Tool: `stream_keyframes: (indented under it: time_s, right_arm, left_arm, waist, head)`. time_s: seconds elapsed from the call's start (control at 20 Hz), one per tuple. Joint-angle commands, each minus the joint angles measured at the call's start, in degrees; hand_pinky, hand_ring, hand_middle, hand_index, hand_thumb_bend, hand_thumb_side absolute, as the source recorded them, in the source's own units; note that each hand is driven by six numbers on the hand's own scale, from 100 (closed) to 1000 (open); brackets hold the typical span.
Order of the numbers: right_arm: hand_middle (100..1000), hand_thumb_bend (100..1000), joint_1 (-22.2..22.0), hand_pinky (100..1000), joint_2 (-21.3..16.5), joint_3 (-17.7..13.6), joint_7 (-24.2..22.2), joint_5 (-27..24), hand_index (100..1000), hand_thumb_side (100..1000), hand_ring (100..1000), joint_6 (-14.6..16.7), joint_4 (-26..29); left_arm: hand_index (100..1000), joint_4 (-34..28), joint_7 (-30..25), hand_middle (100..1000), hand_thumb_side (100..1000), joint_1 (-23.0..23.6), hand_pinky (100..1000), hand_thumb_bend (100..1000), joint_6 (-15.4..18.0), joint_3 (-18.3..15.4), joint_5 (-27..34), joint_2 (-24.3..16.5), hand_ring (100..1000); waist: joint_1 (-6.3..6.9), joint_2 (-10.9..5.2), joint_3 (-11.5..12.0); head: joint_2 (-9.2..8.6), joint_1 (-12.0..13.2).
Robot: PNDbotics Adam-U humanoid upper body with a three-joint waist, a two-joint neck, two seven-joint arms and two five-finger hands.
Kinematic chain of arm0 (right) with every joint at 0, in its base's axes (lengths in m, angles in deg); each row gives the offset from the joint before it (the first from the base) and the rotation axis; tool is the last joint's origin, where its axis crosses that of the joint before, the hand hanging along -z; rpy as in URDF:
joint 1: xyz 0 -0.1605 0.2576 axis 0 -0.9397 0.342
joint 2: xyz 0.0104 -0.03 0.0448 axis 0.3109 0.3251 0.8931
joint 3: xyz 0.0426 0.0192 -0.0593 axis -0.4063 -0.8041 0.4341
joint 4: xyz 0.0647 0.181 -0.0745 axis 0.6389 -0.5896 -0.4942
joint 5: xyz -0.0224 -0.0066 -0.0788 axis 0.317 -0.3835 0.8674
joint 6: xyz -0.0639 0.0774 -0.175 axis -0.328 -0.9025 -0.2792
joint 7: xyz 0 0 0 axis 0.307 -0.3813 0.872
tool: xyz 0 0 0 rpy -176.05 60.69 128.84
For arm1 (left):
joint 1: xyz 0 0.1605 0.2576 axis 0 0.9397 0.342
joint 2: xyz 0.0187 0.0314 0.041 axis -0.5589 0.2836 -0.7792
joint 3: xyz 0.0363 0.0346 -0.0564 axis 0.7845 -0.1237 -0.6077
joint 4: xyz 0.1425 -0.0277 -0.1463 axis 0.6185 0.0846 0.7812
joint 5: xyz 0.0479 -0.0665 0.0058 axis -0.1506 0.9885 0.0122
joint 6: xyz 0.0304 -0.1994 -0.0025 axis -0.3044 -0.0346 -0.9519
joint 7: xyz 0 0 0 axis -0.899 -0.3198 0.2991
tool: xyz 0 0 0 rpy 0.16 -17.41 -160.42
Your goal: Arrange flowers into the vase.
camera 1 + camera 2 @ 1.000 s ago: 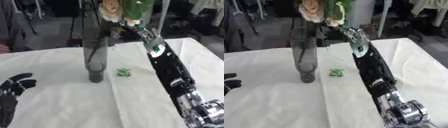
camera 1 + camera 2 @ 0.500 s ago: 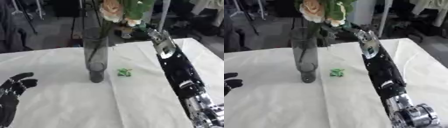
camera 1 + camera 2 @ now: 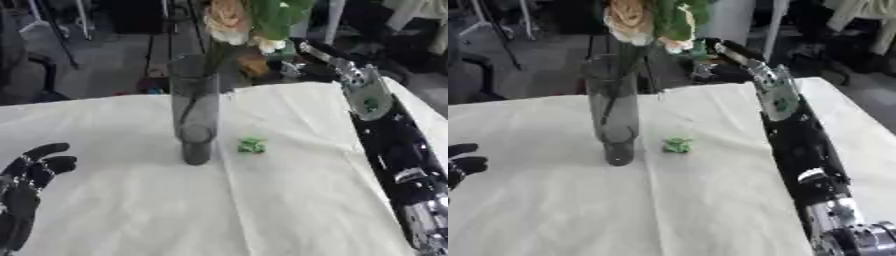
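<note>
A white cloth covers the tabletop (image 3: 289,200). The right arm (image 3: 385,135) stretches along its right edge to the far edge, where the right hand (image 3: 710,47) is too blurred to tell its fingers. A grey vase (image 3: 194,112) stands upright mid-table, flowers (image 3: 249,22) rising from it. The left hand (image 3: 31,172) hovers open near the lower left corner. A small green scrap (image 3: 252,145) lies just beside the vase.
</note>
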Motion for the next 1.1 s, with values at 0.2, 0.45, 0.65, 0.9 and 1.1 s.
stream_keyframes:
  time_s: [0.2,0.45,0.65,0.9,1.1]
  right_arm:
    - [839,522,-0.3,990,-2.8,-1.0,0.3,-2.5,935,804,932,-0.8,2.7]
    - [827,505,-1.1,985,-3.2,-1.5,0.7,-3.5,931,788,927,-1.4,3.5]
    - [823,498,-1.5,984,-3.3,-1.6,0.7,-4.0,929,785,924,-1.7,4.0]
    - [819,491,-1.8,983,-3.3,-1.6,0.6,-4.4,927,784,923,-2.0,4.3]
    - [818,490,-2.0,982,-3.3,-1.7,0.5,-4.6,927,784,922,-2.1,4.5]
  left_arm:
    - [792,-0.7,0.3,750,982,-0.4,765,829,0.1,-0.6,-0.2,-1.7,722]
    - [791,-0.7,0.3,750,981,-0.3,764,830,0.1,-0.6,-0.2,-1.7,722]
    - [791,-0.8,0.4,749,982,-0.3,764,829,0.1,-0.7,-0.2,-1.7,721]
    - [790,-0.8,0.3,749,981,-0.2,764,830,0.1,-0.7,-0.2,-1.7,721]
    - [790,-0.8,0.3,749,981,-0.2,764,830,0.1,-0.7,-0.2,-1.7,721]
  waist:
    - [0.12,-0.54,-0.1]
    - [0.15,-0.57,-0.1]
    - [0.2,-0.53,-0.2]
    - [0.27,-0.5,-0.2]
    - [0.35,-0.51,-0.3]
  head:
    - [-0.32,0.3]
    - [-0.32,0.3]
    - [-0.31,0.5]
    - [-0.28,0.5]
    - [-0.32,0.6]
